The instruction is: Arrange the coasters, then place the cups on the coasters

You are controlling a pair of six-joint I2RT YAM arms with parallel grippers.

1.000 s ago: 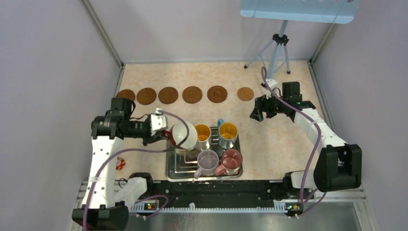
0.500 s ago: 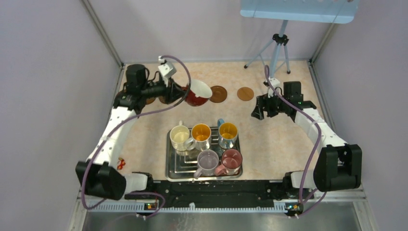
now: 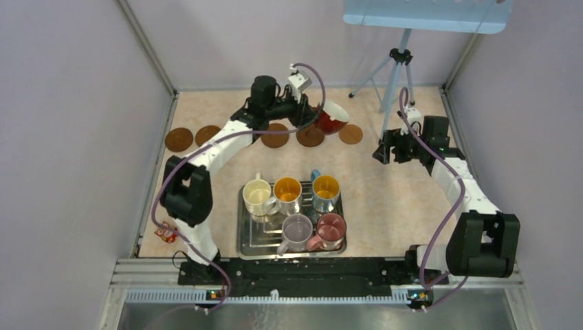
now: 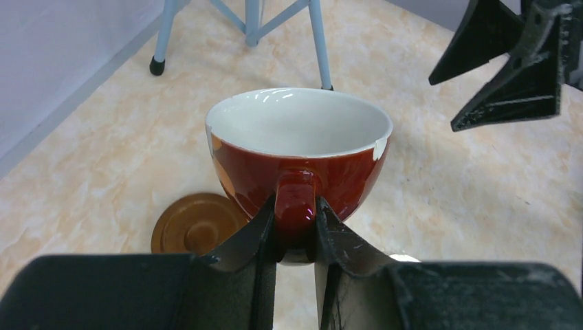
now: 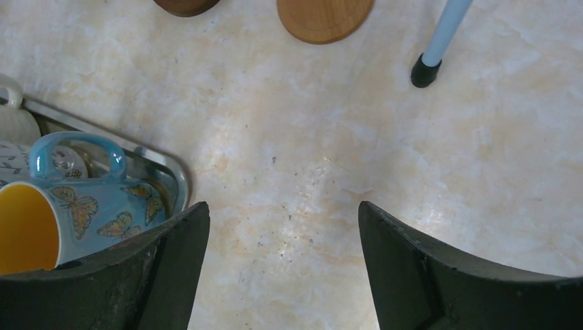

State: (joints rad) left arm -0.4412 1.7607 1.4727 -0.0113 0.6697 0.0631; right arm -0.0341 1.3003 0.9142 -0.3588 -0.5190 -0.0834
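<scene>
Plain pale lilac walls (image 3: 69, 103) enclose a beige marbled tabletop (image 3: 385, 206), where a light blue tripod (image 3: 401, 56) at the far right carries a pale blue panel (image 3: 426, 17).

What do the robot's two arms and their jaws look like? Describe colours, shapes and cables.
Both the left arm and right arm have white links joined by chunky black joint housings. A mauve cable loops loosely along each. The jaws are matt black, tapering wedges.

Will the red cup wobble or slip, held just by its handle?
Probably a little wobbly: the left gripper pinches only the narrow handle of the red cup, so the wide bowl hangs out front. Its glaze looks shiny, so likely slippery. It looks ceramic, so a drop might chip it.
</scene>
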